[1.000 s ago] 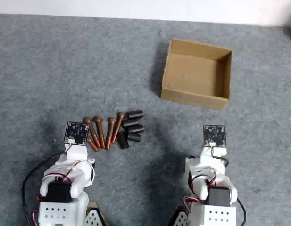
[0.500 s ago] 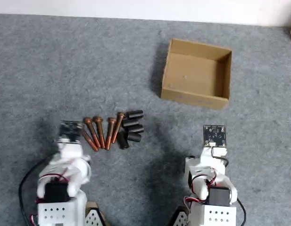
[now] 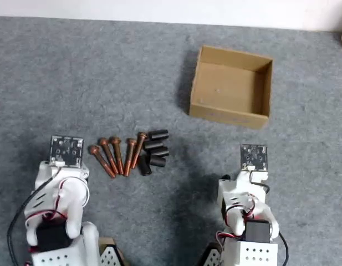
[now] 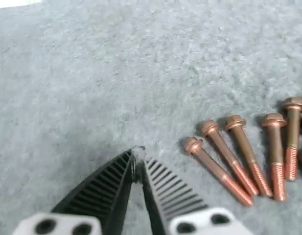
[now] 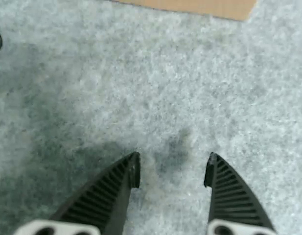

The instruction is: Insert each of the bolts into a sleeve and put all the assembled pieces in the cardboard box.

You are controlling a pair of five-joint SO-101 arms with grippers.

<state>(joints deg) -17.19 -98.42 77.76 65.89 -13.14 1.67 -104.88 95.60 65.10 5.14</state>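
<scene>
Hovering shut & empty, L gripper (image 4: 137,164) has the bolts (image 4: 248,156) just beside its tips, sleeves (image 3: 155,151) beyond them. R gripper (image 5: 171,171) is part open, empty, box (image 3: 229,115) ahead. Risk: bolts lie packed, so grabbing one prob. knocks its neighbours askew.

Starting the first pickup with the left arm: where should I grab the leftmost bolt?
I'd grip the leftmost bolt on its smooth shank just under the head, left end effector coming from above. It lies flat, bare carpet on its outer side, and the neighbouring bolt is farthest off at that end.
</scene>
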